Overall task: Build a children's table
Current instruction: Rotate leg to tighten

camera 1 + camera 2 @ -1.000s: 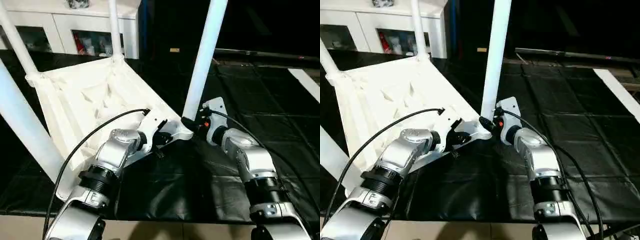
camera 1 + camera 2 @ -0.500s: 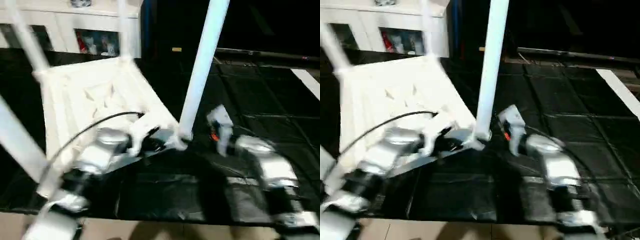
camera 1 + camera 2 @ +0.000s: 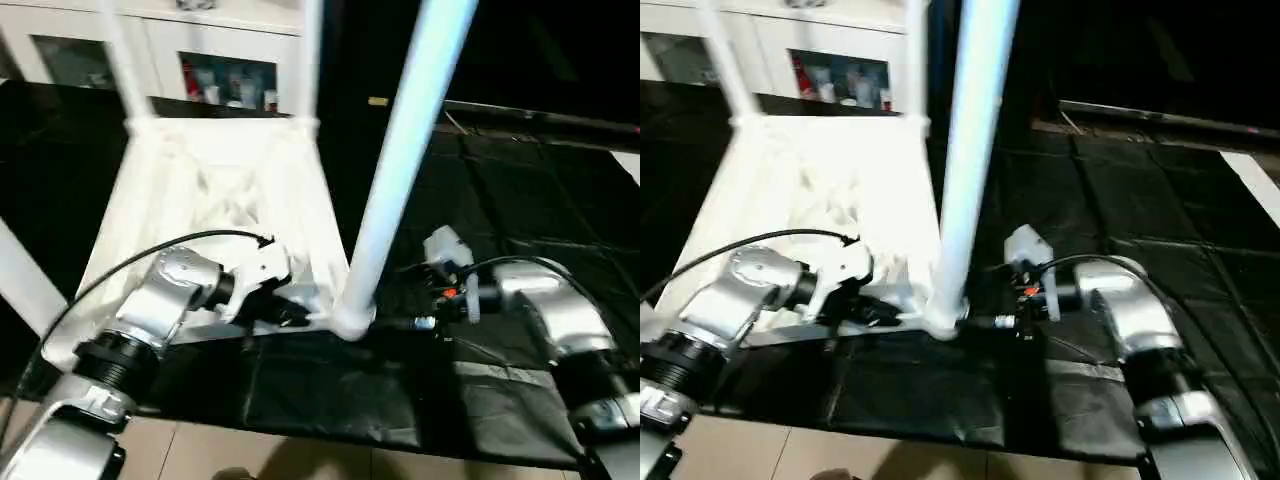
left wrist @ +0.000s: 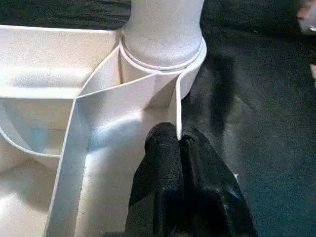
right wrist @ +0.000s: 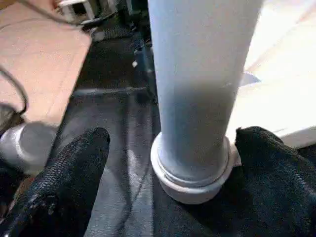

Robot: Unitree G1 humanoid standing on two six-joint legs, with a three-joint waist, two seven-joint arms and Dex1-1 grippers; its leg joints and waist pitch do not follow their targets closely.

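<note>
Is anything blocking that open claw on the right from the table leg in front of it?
Nothing visible. The right claw stands open with one black finger on each side of the white leg, near its base, and only bare gaps lie between fingers and leg.

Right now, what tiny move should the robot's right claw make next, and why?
Probably close on the near leg just above its base. The right claw stands open with a finger on each side of that leg, not squeezing it. The left claw is shut on a thin rib of the upturned children's table, steadying it, so gripping the leg looks like the next step to tighten it.
</note>
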